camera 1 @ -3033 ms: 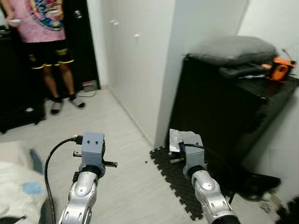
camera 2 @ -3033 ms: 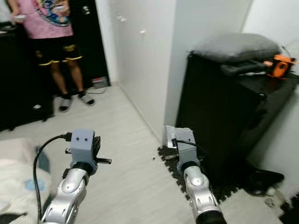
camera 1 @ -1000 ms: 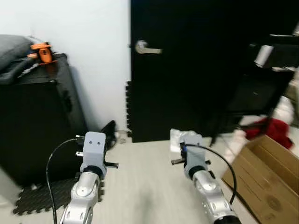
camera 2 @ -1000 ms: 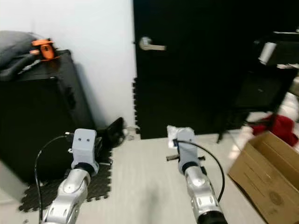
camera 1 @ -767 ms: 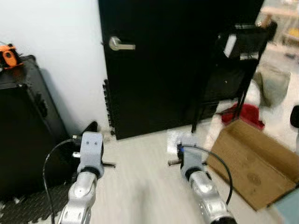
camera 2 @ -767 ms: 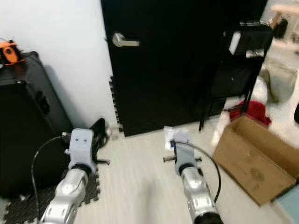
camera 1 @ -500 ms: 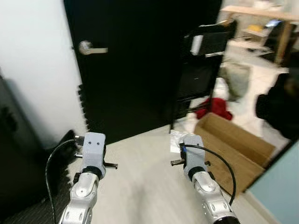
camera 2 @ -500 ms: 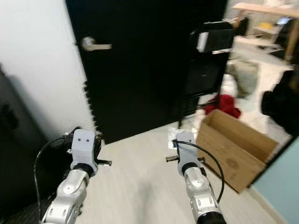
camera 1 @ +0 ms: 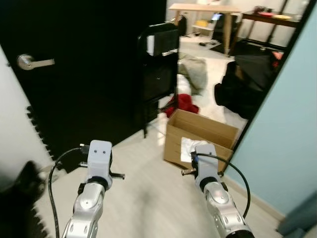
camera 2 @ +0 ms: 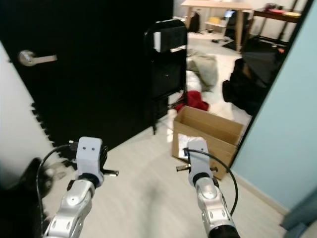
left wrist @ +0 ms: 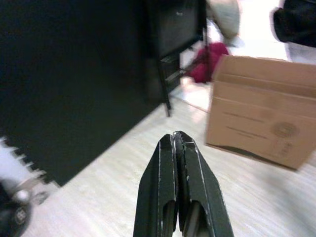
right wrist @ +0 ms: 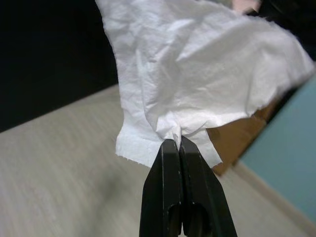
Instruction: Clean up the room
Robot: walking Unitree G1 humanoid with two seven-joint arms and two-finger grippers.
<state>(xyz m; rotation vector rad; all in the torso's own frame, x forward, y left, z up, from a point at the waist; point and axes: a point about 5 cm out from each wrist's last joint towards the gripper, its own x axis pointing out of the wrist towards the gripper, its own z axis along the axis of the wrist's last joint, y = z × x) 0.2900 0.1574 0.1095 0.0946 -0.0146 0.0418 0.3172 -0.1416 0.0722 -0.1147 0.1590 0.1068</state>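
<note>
Pale wood floor (camera 1: 148,198) is stretching toward a black door (camera 1: 89,74). Your right gripper (right wrist: 178,143) is pinching a crumpled white tissue (right wrist: 197,74), fingers fully closed, near an open cardboard box (camera 1: 198,131) (far right). Your left gripper (left wrist: 177,140) is hovering closed and empty.

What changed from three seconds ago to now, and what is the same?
Only the view has swung: past the black cabinet and door to a cardboard box by a folding chair. Nothing was grasped or released. The right gripper stays shut on the white tissue; the left gripper stays shut, empty.
</note>
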